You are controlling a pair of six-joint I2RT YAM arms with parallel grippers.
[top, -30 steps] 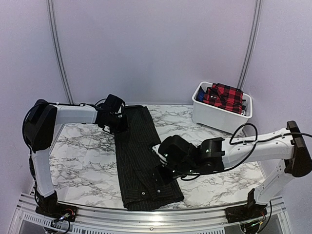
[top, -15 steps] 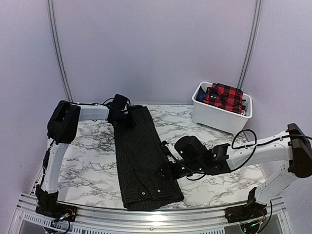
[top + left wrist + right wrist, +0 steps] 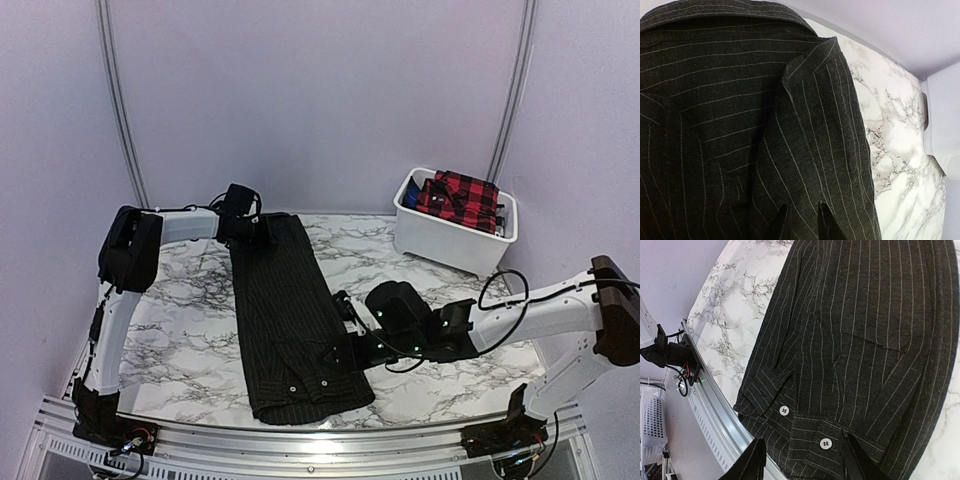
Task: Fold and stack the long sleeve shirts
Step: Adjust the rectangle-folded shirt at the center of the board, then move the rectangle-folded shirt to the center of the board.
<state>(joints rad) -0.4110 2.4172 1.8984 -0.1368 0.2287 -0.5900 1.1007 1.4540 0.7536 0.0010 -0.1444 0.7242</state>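
The black pinstripe shirt lies folded into a long narrow strip running from the back of the table toward the front edge. My left gripper is at its far end, fingers slightly apart and opening just over the pinstripe cloth; the gripper itself shows at the bottom of the left wrist view. My right gripper is open at the strip's near right edge, its jaws wide over a buttoned cuff; it shows low in the right wrist view. The red-and-black plaid shirt lies in a bin.
A white plastic bin stands at the back right of the marble table. A metal rail runs along the front edge, close to the shirt's near end. Cables and a rail end show in the right wrist view.
My left gripper has moved back and slightly left along the shirt's far end, drawing the strip a little away from the front edge. My right gripper has shifted slightly right, off the shirt's middle.
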